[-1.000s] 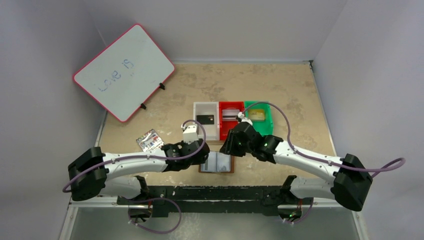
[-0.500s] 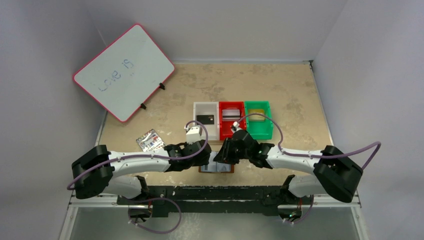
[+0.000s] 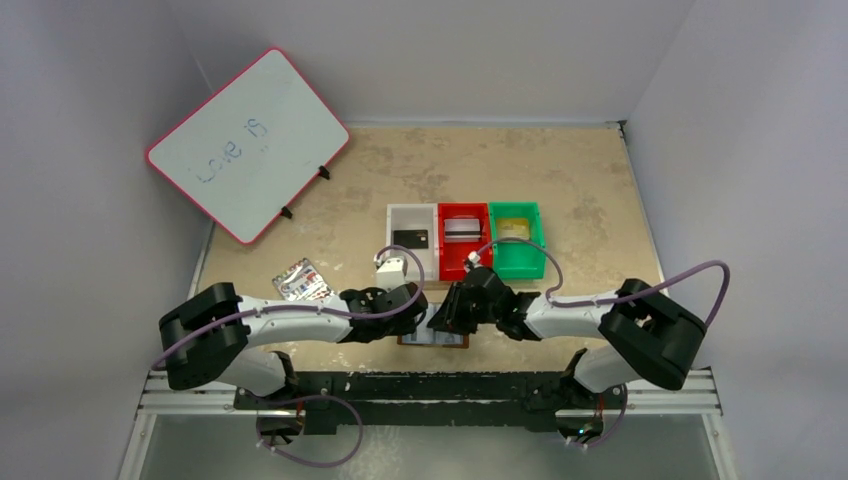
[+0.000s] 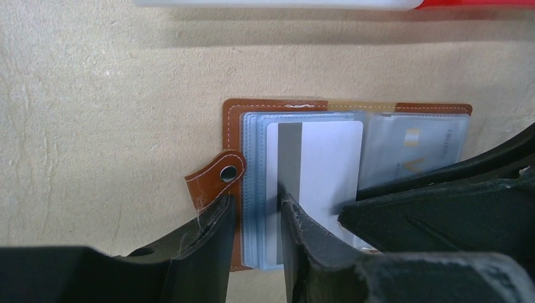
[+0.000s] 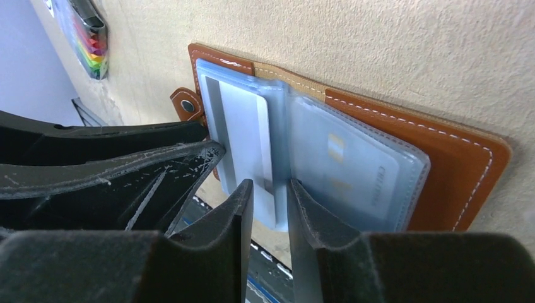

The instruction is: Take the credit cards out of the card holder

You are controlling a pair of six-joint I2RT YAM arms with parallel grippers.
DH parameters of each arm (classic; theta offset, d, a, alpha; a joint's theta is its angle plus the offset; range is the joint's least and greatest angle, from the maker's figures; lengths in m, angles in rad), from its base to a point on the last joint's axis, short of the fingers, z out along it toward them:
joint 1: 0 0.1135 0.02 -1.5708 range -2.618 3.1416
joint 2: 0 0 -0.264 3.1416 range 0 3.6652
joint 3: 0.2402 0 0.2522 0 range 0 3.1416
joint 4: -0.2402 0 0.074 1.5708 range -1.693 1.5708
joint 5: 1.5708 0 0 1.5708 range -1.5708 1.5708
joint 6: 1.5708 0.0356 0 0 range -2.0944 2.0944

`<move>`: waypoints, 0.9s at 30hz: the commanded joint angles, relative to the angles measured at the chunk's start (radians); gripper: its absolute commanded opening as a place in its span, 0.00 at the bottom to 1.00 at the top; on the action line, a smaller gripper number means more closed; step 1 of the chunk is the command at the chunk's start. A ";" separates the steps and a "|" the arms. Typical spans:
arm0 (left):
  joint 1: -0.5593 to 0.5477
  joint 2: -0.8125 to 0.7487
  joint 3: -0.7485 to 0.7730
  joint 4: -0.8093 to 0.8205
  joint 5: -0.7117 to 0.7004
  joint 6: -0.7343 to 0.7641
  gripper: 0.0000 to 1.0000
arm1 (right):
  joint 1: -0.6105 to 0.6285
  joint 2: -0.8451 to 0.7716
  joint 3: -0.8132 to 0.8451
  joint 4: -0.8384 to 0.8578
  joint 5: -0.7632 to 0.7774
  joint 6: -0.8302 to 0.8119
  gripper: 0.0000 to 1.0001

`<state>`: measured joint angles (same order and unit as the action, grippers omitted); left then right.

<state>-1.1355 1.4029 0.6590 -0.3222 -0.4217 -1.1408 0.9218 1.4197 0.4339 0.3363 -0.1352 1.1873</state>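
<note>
Lying open, brown card holder (image 5: 454,170) shows striped card (image 4: 328,164); left fingers (image 4: 202,252), right fingers (image 5: 315,252) narrowly parted, grip unclear.

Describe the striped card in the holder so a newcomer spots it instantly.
At the table's near edge, before the three bins, lies the open brown card holder. On its snap-tab side sits a white card with a grey stripe; the neighbouring card shows gold marks, no stripe.

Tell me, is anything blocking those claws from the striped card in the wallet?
No separate object. The silvery grey card lies in the open card holder, seemingly under a clear sleeve; the left gripper sits at the holder's snap-tab edge, the right gripper over the card.
</note>
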 commanded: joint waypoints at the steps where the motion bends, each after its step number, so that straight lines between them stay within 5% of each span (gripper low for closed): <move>1: -0.006 0.020 -0.016 0.032 0.014 -0.001 0.31 | -0.004 0.026 -0.040 0.086 -0.023 0.031 0.27; 14: -0.010 0.062 -0.012 0.051 0.071 0.058 0.26 | -0.048 0.034 -0.211 0.480 -0.084 0.169 0.22; 19: -0.031 0.092 0.009 0.039 0.067 0.064 0.23 | -0.062 0.074 -0.163 0.479 -0.103 0.152 0.20; 27: -0.047 0.098 0.022 -0.008 0.024 0.056 0.16 | -0.061 0.096 -0.116 0.455 -0.114 0.115 0.04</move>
<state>-1.1618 1.4570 0.6895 -0.3004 -0.4515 -1.0801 0.8597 1.5131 0.2672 0.7544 -0.2497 1.3174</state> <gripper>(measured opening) 0.172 0.067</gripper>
